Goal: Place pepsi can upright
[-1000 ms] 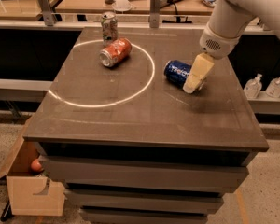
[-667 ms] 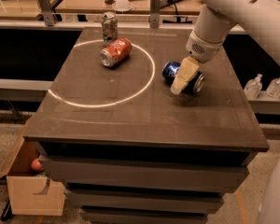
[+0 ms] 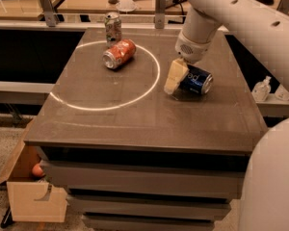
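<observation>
The pepsi can (image 3: 196,80), dark blue with white lettering, lies on its side on the dark table (image 3: 135,124), just outside the right edge of the white circle (image 3: 106,107). Its silver end faces right. My gripper (image 3: 174,80) comes down from the white arm (image 3: 216,13) and sits at the can's left end, hiding that end. The gripper's tip is low, near the table surface.
An orange can (image 3: 119,54) lies on its side inside the circle. A silver patterned can (image 3: 113,27) stands upright at the circle's far edge. A cardboard box (image 3: 31,189) sits on the floor at the lower left. White bottles (image 3: 261,88) stand on a shelf at the right.
My gripper has moved left, from the can's right side across it to its left end. The can stays lying on its side in about the same place.
</observation>
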Motion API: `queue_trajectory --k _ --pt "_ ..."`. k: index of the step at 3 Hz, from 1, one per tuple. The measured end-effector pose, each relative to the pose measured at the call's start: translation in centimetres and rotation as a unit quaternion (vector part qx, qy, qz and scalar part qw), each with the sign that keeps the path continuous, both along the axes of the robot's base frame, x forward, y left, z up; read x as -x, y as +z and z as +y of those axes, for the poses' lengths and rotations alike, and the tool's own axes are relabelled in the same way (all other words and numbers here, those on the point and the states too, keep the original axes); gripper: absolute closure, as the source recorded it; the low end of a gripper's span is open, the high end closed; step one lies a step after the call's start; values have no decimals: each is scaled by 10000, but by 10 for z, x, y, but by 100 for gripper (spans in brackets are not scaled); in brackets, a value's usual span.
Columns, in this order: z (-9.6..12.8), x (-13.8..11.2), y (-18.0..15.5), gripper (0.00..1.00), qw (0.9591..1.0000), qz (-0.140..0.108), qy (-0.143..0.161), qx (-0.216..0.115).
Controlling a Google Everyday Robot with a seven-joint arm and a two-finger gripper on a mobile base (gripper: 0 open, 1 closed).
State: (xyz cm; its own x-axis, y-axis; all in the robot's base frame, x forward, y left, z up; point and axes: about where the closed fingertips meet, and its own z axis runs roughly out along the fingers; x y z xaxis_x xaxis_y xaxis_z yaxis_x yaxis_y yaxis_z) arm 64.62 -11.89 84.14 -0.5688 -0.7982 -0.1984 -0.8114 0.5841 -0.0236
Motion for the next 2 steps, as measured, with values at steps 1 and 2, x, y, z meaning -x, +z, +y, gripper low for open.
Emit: queue_trajectory --k 1,2 --pt "18 -1 11 48 9997 -53 229 95" --pt "48 15 50 80 9938 -517 947 -284"
